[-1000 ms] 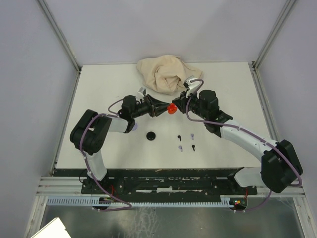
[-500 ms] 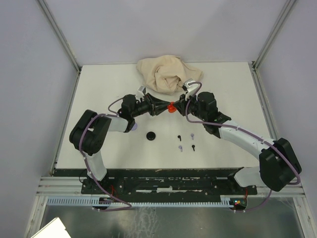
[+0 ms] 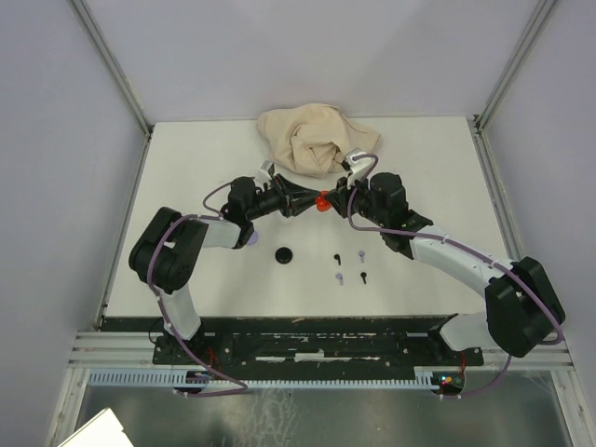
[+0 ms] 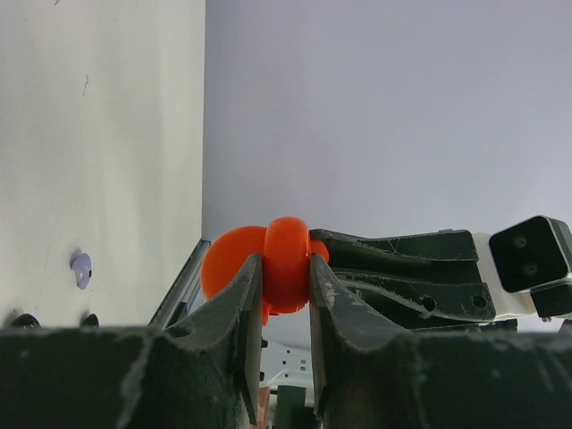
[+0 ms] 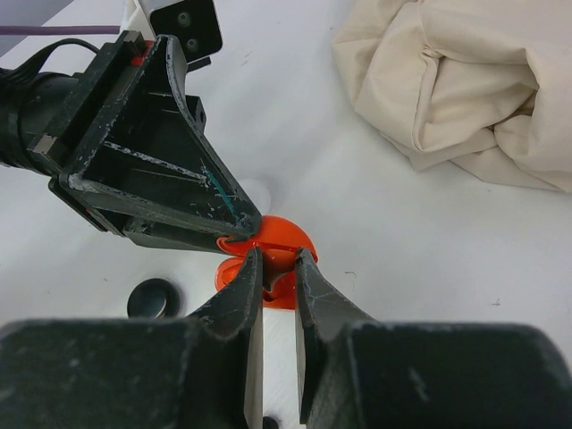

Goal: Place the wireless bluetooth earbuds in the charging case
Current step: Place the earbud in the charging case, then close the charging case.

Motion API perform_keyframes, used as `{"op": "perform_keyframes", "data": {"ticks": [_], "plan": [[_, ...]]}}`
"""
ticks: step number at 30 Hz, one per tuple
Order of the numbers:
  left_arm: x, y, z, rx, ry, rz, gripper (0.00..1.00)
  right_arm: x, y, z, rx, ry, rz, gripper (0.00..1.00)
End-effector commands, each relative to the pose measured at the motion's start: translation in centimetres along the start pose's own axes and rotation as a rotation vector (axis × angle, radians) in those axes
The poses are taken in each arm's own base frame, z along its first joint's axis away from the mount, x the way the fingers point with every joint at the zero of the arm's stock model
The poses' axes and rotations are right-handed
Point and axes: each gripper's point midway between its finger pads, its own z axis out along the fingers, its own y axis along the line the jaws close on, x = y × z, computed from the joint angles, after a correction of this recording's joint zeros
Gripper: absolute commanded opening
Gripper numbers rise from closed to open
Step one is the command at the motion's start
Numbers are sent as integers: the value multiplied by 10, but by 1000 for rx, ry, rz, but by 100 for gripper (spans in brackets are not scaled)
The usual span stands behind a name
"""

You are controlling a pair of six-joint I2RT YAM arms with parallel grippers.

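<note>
My left gripper [image 3: 312,202] is shut on a round red charging case [image 3: 322,201] and holds it above the table with its lid open; in the left wrist view the case [image 4: 284,264] sits between the jaws. My right gripper [image 3: 333,199] meets it from the right. In the right wrist view its jaws [image 5: 277,259] stand close together around a small red earbud, right at the open case [image 5: 290,234]. Two black earbuds [image 3: 339,258] [image 3: 364,276] and two pale ones [image 3: 361,253] [image 3: 340,277] lie on the table in front.
A crumpled beige cloth [image 3: 315,138] lies at the back centre, just behind both grippers. A black disc [image 3: 283,254] lies on the table, also in the right wrist view [image 5: 152,298]. A lavender disc [image 3: 250,240] shows under the left arm.
My right gripper has moved down slightly at the red case and now covers part of it. The left gripper has held the case nearly still.
</note>
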Motion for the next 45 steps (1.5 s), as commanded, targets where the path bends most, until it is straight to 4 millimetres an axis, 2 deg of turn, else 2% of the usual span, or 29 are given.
{"op": "perform_keyframes", "data": {"ticks": [1,10,13,15,17,19,23,26,31,37,43,45], "plan": [[4,-39,0,92,17,98,3,-6,1,2,-3,-27,-18,1],[1,-46,1,121,7,77,3,-2,1,2,-3,-14,-5,4],[0,-47,1,132,-1,67,3,-1,2,2,-5,-6,6,15],[-1,-48,1,136,-7,65,3,-2,2,0,-3,-6,11,29],[-2,-48,2,136,-11,64,3,-6,1,-1,7,-17,18,39],[-4,-47,2,134,-19,62,3,-17,-1,-6,25,-57,28,52],[-7,-45,3,130,-32,57,3,-45,-8,-21,81,-158,43,60],[-10,-41,4,124,-45,50,3,-55,-21,-32,161,-185,53,64],[-20,-37,4,114,-104,20,3,-45,-32,-38,221,-114,16,66],[-37,-30,3,91,-211,-44,3,-23,-38,-33,242,-31,-9,84],[-55,-33,-6,100,-359,-110,3,-11,-43,-15,251,-27,7,100],[-58,-36,-9,99,-396,-117,3,-8,-44,-11,255,-37,14,100]]}}
